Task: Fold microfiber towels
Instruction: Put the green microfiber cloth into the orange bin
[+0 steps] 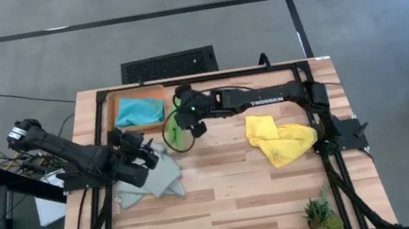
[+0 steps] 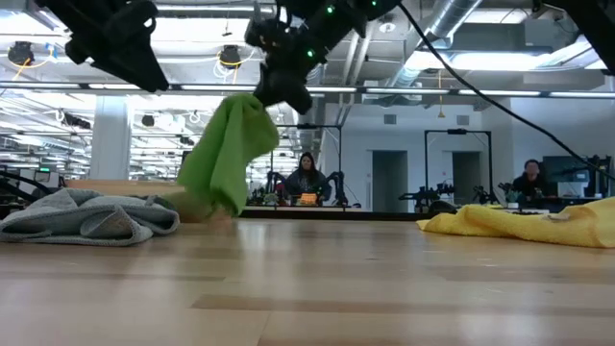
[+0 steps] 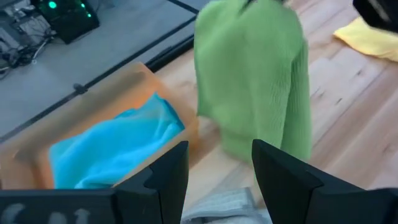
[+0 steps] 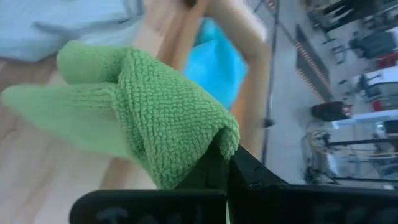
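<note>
Right, your lime green towel (image 1: pixel 177 132) is off the tabletop (image 1: pixel 231 191) — it hangs from the right gripper (image 1: pixel 186 115), fingers pinched together on its top edge. In the low view it drapes down in a loose bunch (image 2: pixel 226 154), lower end at or just above the wood; can't tell if it touches. You'll see it just beside the wooden tray (image 1: pixel 108 116) at the back left of the tabletop, near the tray's right wall.

Turquoise towel (image 1: pixel 138 110) lies crumpled inside that tray. Grey towel (image 1: pixel 152 180) sits rumpled on the tabletop at the left, in front of the tray. Yellow towel (image 1: pixel 278 138) is heaped on the right side, well apart from the green one.

Left gripper (image 1: pixel 145 148) hovers over the grey towel's back edge, fingers (image 3: pixel 168 174) apart and holding nothing — its wrist view looks past them at the hanging green towel and the tray.

Small potted plant (image 1: pixel 318 212) stands at the front right corner. People sit at desks in the room behind.
</note>
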`<state>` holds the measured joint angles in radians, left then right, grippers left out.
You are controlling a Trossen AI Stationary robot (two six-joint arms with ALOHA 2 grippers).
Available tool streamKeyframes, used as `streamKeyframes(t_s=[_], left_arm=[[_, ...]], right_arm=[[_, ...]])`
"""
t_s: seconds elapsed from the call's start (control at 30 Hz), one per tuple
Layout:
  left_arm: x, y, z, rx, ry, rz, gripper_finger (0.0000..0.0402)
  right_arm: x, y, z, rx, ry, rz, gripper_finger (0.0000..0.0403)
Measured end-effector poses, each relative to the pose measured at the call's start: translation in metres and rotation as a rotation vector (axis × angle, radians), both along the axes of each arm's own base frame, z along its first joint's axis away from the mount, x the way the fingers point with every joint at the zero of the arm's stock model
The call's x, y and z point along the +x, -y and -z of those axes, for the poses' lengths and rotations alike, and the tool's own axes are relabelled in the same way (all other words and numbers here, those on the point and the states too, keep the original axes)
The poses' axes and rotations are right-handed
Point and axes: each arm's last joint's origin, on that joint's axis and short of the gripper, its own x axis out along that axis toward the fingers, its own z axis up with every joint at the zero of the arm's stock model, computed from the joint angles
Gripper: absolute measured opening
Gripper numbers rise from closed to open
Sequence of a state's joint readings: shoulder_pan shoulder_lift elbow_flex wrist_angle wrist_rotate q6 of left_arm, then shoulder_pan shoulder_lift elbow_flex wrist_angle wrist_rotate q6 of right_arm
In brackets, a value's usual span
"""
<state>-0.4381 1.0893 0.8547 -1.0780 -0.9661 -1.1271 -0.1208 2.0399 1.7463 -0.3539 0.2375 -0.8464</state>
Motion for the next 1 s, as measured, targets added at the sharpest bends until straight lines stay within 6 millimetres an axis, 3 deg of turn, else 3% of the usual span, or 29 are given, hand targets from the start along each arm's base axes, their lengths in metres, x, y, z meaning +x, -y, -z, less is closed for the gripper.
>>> streamKeyframes(t_s=[0.27,0.4,0.67,1.0], left_arm=[[-0.013,-0.006,-0.009,-0.003,0.025,0.0,0.0169],[-0.018,-0.009,-0.012,0.009,0.035,-0.005,0.0169],[-0.032,-0.016,-0.019,0.025,0.047,-0.014,0.0169],[-0.044,-0.021,-0.025,0.021,0.066,-0.012,0.0169]], right_arm=[[0.007,0.019,-0.046,-0.092,0.179,-0.007,0.0005],[0.008,0.034,-0.057,-0.123,0.281,-0.003,0.0004],[0.02,0.054,-0.057,-0.131,0.464,-0.111,0.0004],[0.056,0.082,-0.021,-0.134,0.526,-0.123,0.0005]])
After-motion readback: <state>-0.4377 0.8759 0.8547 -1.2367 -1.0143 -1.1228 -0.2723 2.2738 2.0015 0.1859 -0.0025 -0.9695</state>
